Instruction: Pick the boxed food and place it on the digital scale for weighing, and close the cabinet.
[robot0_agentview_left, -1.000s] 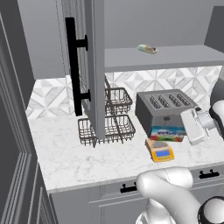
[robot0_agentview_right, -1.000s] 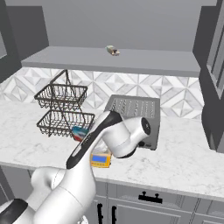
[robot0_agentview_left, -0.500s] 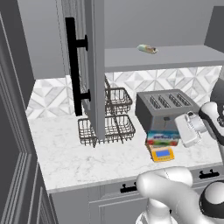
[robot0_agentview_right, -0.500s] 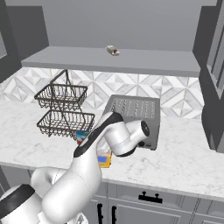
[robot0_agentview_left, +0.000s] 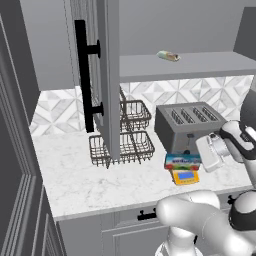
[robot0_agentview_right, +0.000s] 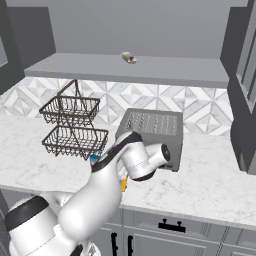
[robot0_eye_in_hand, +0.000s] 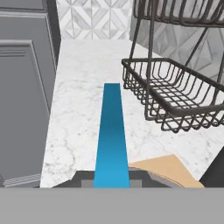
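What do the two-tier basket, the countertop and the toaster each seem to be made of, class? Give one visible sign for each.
Two-tier basket: dark metal wire, probably; thin open mesh you can see through.
Countertop: marble or marble-look stone; white with faint grey veining, smooth surface.
Toaster: likely metal or plastic with a matte grey finish; flat even panels and four slots.

Wire basket (robot0_eye_in_hand: 175, 92) crowds right — open counter (robot0_eye_in_hand: 78, 109) left.
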